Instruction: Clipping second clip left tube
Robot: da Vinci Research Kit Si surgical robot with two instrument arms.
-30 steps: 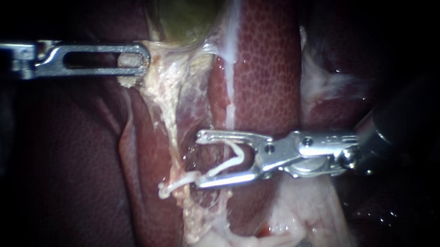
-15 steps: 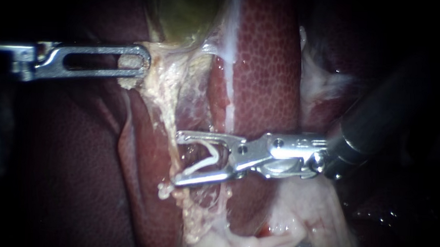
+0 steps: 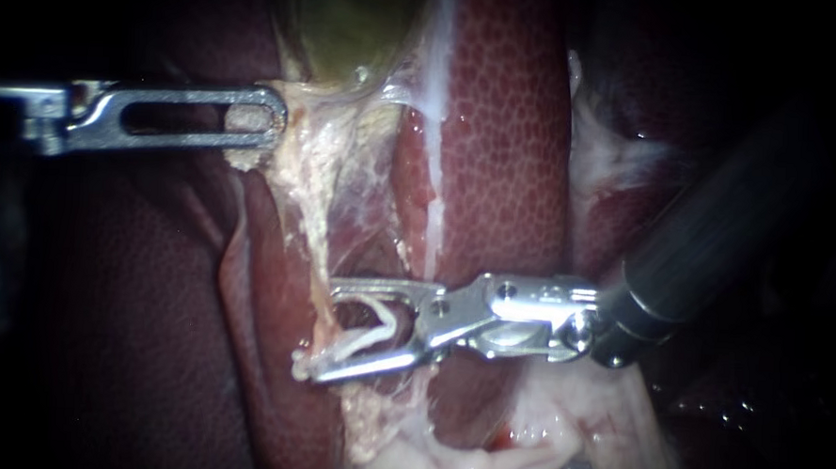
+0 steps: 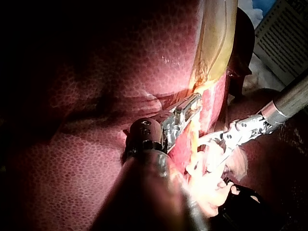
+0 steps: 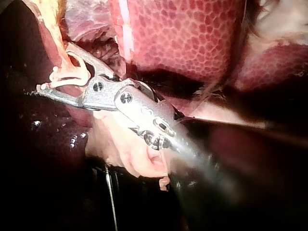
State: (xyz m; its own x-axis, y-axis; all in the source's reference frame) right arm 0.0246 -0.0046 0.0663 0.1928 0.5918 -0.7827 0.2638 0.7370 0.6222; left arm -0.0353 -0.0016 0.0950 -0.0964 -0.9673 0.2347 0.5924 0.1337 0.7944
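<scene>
Centrally, the right instrument (image 3: 324,329), entering from three o'clock, carries a white clip (image 3: 381,325) between its two jaws. The jaws bear on the clip from both sides, stand partly apart, and straddle the left tube (image 3: 316,249). This pale strand runs from eleven o'clock towards six o'clock beside the liver (image 3: 506,154). At ten o'clock the left instrument (image 3: 268,123) has its jaws clamped together on pale tissue (image 3: 303,117) just below the gallbladder (image 3: 352,25).
</scene>
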